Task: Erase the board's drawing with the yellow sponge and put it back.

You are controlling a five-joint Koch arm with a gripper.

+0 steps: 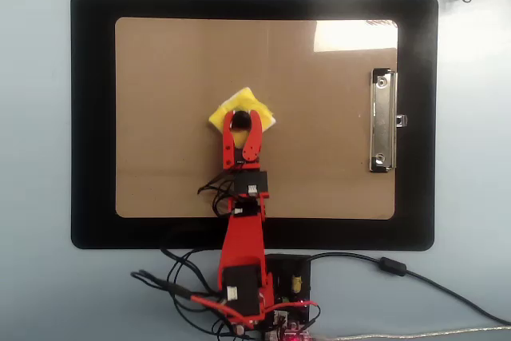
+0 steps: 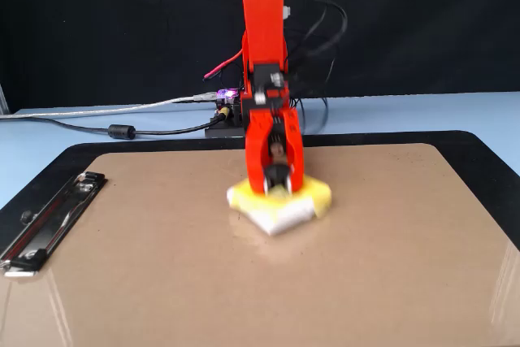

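Red arm pressing the yellow sponge [image 1: 242,106] onto the board [image 1: 176,117], near the board's middle.

The gripper [image 1: 242,120] has its two red jaws closed around the sponge's black knob [image 1: 241,122], seen best in the overhead view; the fixed view shows the gripper [image 2: 278,183] blurred, standing over the sponge [image 2: 280,205], which lies flat on the brown surface with one corner toward the camera; the board [image 2: 390,266] lies on a black mat [image 1: 92,117], its silver clip [image 1: 383,121] at the right in the overhead view and at the left [image 2: 49,221] in the fixed view; no drawing can be made out on the bare brown surface around the sponge.
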